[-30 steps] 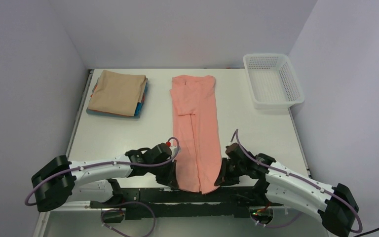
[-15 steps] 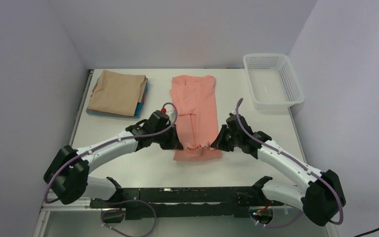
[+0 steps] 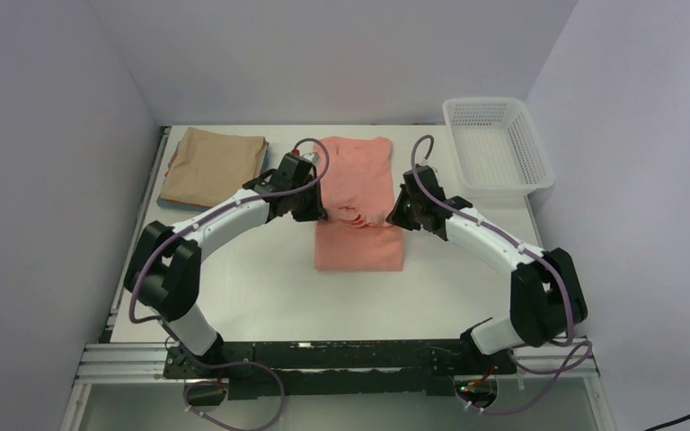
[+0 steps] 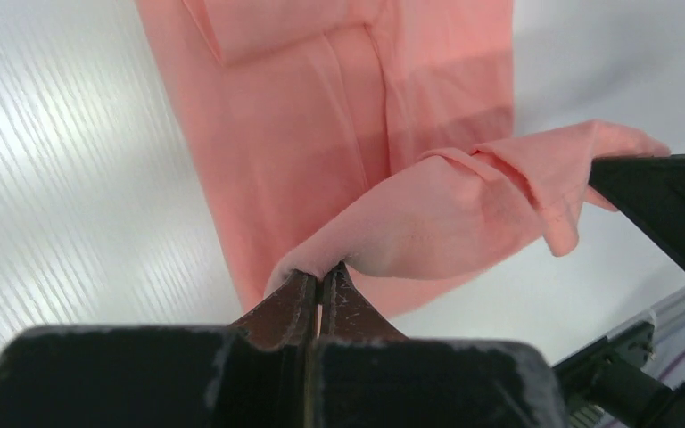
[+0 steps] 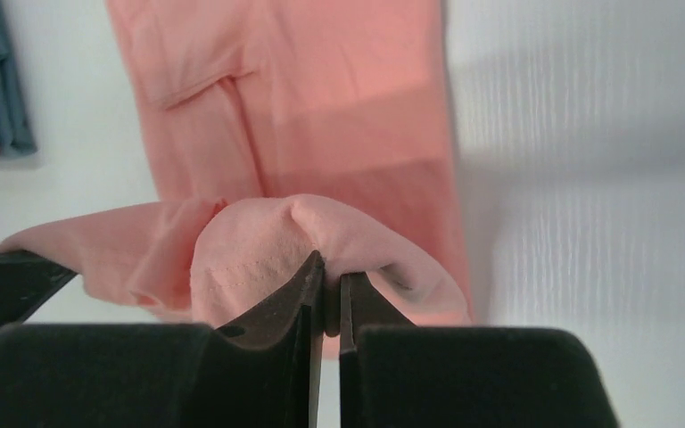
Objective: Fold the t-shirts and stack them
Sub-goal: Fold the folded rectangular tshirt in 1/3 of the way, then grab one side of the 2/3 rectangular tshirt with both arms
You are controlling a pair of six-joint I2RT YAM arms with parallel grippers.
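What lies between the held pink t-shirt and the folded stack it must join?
Nothing on the table: bare surface separates the pink t-shirt from the folded stack; only the left arm reaches over that gap.

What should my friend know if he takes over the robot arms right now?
Left tool: shut on the pink t-shirt, pinching its hem.
Right tool: shut on the same hem, other corner.
The pink t-shirt lies mid-table, sides folded in, hem lifted above its middle.
Folded stack, tan on top, sits far left.
Done: side folds. To do: lay the hem down toward the collar, then stack it.
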